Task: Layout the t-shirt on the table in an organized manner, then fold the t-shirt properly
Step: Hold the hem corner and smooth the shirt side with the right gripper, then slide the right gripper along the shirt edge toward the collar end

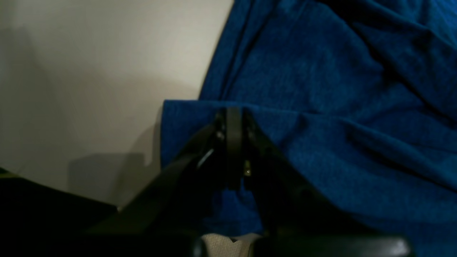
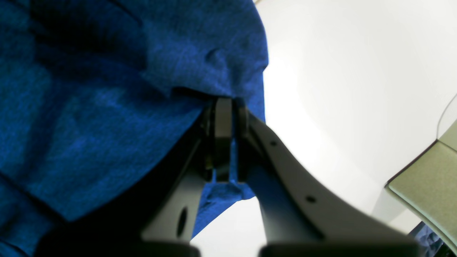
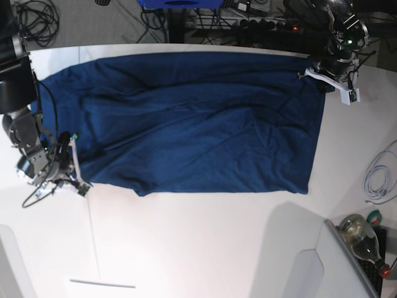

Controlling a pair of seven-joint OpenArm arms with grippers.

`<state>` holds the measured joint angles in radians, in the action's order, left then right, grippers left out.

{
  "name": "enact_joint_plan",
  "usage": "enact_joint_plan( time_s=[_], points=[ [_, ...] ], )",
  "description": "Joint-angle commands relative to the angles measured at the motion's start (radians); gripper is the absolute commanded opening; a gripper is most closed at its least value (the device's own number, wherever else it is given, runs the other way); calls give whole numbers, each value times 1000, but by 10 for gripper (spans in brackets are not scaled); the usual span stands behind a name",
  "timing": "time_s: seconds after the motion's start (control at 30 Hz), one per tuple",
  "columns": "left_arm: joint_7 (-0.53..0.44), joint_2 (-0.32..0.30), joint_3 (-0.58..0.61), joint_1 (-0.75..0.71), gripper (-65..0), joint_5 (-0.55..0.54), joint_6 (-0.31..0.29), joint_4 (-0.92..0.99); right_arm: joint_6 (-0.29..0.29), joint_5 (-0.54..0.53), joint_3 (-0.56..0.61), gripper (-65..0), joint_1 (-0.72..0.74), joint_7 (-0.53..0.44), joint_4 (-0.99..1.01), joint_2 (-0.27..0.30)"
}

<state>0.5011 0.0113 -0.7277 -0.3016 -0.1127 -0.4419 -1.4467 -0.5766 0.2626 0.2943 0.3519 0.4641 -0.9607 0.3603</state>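
The navy t-shirt (image 3: 198, 118) lies spread wide across the white table (image 3: 205, 242), with creases through its middle. My left gripper (image 3: 315, 73) sits at the shirt's far right corner. In the left wrist view its black fingers (image 1: 234, 112) are shut on a folded hem of the t-shirt (image 1: 321, 107). My right gripper (image 3: 73, 156) is at the shirt's left edge, near the front corner. The right wrist view shows the right gripper (image 2: 226, 103) shut, with the blue cloth of the t-shirt (image 2: 107, 107) pinched between its grey fingers down at the table (image 2: 357, 89).
A white cable (image 3: 378, 180) lies on the table at the right. A bottle (image 3: 363, 233) and a grey panel (image 3: 347, 273) stand at the front right corner; a grey-green box shows in the right wrist view. Cables (image 3: 37, 22) run behind the table.
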Motion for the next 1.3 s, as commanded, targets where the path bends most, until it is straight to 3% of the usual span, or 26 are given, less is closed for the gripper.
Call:
enact_joint_plan(
  time_s=[0.0,0.27,0.43,0.87,0.93,0.97,1.03,1.1,1.13,1.27],
  points=[
    [-20,-12,-5,2,-650,-11,4,-13,10,-1,-10,-636,36,-9,-14,10],
    [-20,-10,-5,-5,-650,-14,4,-22,11,-1,-11,-636,106,-57,87,-7],
    [-20,-10,-7,-9,-650,-15,4,-24,99,-3,-11,-636,131,-77,124,-10],
    [-11,-3,-5,-18,-650,-15,4,-125,226,-4,-33,-626,149,-152,118,-10],
    [8,9,-5,-18,-650,-15,2,-125,192,-4,-83,-591,132,-103,84,-11],
    [12,11,-5,-18,-650,-15,1,-125,142,-4,-93,-548,112,-44,42,-7],
    [11,13,-5,-15,-650,-15,1,-125,-16,-1,-88,-425,59,60,-91,0],
    [11,14,1,-6,-650,-15,1,-121,-104,-1,-80,-333,3,98,-205,30],
    [9,14,1,-5,-650,-15,1,-118,-119,-1,-80,-308,-15,107,-240,39],
    [9,14,3,37,-650,-15,1,-96,-118,-1,-82,-320,-12,101,-182,39]
  ],
)
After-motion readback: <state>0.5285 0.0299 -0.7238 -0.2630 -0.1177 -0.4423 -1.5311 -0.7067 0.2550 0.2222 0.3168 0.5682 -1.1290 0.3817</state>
